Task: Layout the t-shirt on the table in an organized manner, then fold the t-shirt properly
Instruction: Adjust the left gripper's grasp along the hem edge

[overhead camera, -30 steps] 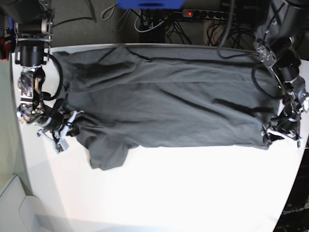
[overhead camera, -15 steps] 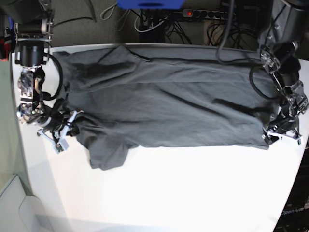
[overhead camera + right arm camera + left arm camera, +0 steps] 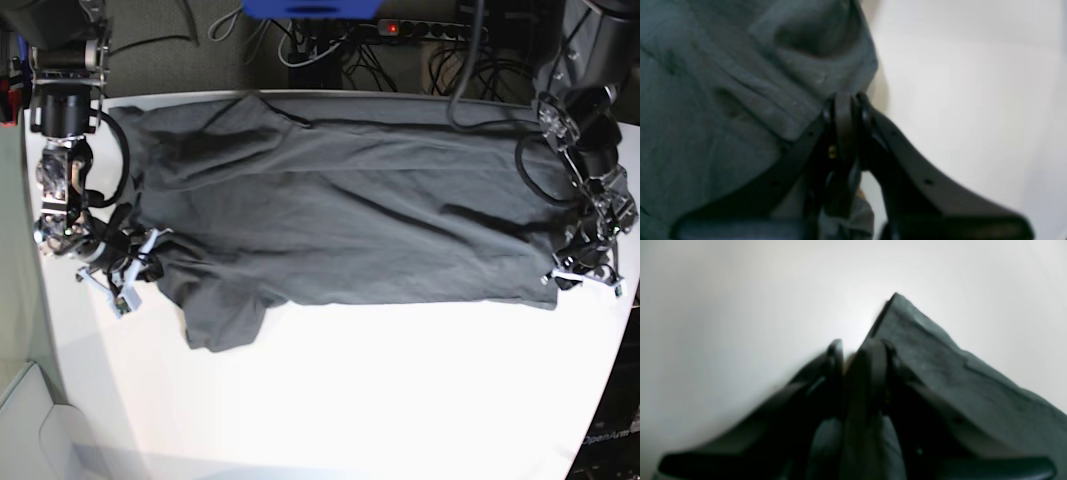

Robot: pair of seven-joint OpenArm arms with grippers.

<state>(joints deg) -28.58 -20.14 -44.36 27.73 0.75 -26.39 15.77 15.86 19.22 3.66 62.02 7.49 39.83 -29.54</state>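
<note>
T-shirt [image 3: 340, 220] lies spread sideways across the table [image 3: 400, 390], wrinkly. Right gripper [image 3: 848, 100] pinched tight on the sleeve-side edge; left gripper [image 3: 853, 350] jaws nearly together at the hem corner, grip unclear. Soft, light, limp cloth: likely best held at corners and edges.

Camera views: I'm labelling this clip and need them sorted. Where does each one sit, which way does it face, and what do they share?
Base: overhead, looking down on the table and spread t-shirt; both arms show, left gripper on the picture's right, right gripper on its left.
Left wrist: on the left arm, facing along its fingers toward a shirt corner.
Right wrist: on the right arm, facing along its closed fingers at a shirt edge.
Shared: all three show the t-shirt and the white table.
</note>
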